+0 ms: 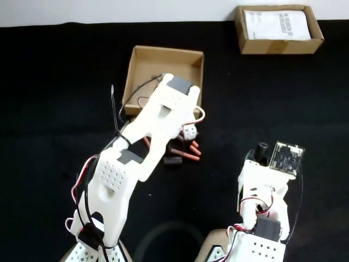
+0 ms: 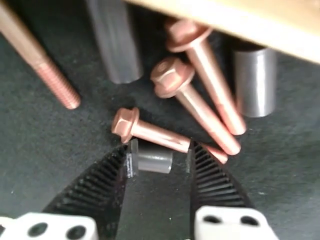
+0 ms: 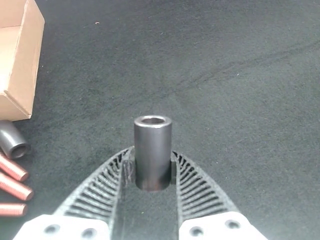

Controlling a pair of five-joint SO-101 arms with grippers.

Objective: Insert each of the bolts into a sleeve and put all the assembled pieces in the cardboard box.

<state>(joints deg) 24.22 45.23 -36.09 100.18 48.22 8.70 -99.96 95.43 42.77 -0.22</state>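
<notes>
My left gripper (image 2: pixel 157 150) hangs low over a cluster of copper bolts beside the cardboard box (image 1: pixel 159 64). Its fingers stand apart, open, on either side of one bolt (image 2: pixel 150 132) that lies across the tips. A short grey piece (image 2: pixel 154 160) sits between them; what it is I cannot tell. Two more bolts (image 2: pixel 200 90) and two dark sleeves (image 2: pixel 112 40) (image 2: pixel 255 80) lie just beyond, under the box edge (image 2: pixel 240 20). My right gripper (image 3: pixel 152 167) is shut on an upright grey sleeve (image 3: pixel 152 150), held above bare black mat. In the high view that sleeve (image 1: pixel 262 148) sits at the right.
A second cardboard box (image 1: pixel 278 30) with a printed sheet stands at the back right. In the high view, loose bolts (image 1: pixel 188 153) and a sleeve (image 1: pixel 173 161) lie in front of the empty box. The right wrist view shows a lying sleeve (image 3: pixel 12 142) and bolt ends (image 3: pixel 12 170).
</notes>
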